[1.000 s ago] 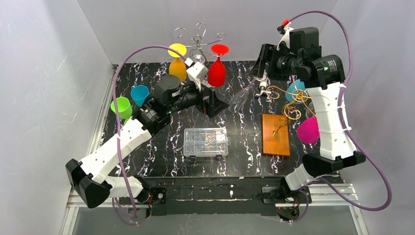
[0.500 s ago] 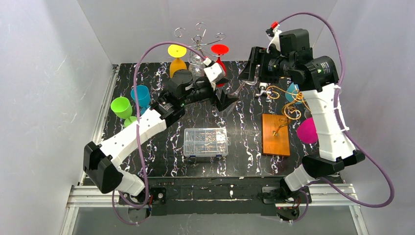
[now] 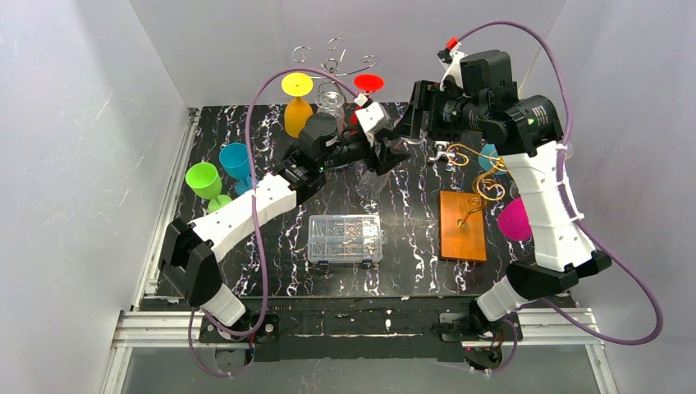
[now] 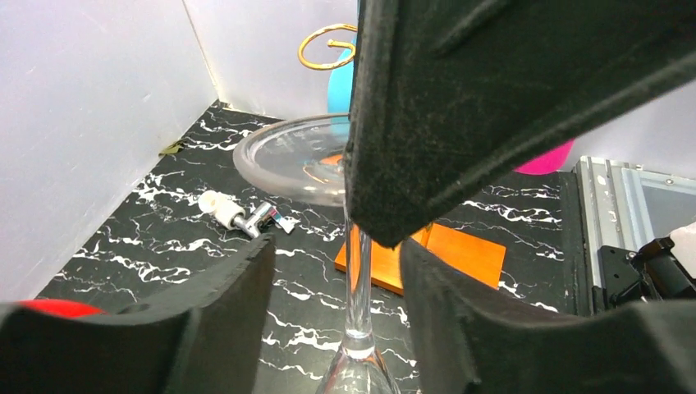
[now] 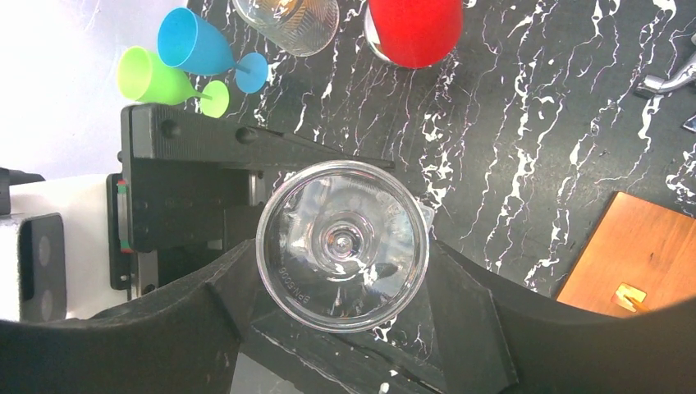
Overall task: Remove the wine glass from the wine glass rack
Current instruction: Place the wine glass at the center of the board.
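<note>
Hard to see: The clear wine glass (image 4: 357,279) all but vanishes against the black marbled table (image 3: 410,246) in the overhead view. Its bowl is cut off at the bottom of the left wrist view, so whether its rim meets the table cannot be told.
Wine glass: Foot up and stem upright, it stands between the two grippers. It is well apart from the silver wire rack (image 3: 332,57) at the back wall and the gold wire rack (image 3: 484,174) on its orange wooden base (image 3: 462,226).
Right gripper (image 5: 342,275): Its fingers press against opposite edges of the glass's round foot and appear to pinch it.
Left gripper (image 4: 338,254): Its fingers are spread either side of the stem, with a gap on each side.
Silver rack: A yellow goblet (image 3: 298,111) and a red goblet (image 5: 414,29) sit foot-up at it. From above, the left arm hides most of the red one.
Gold rack: A pink goblet (image 3: 517,220) beside it is partly hidden by the right arm.
Box: The clear plastic compartment box (image 3: 345,238) holds small pieces too fine to identify.
Left edge: A green goblet (image 3: 203,178) sits just beside a blue goblet (image 3: 234,158).
</note>
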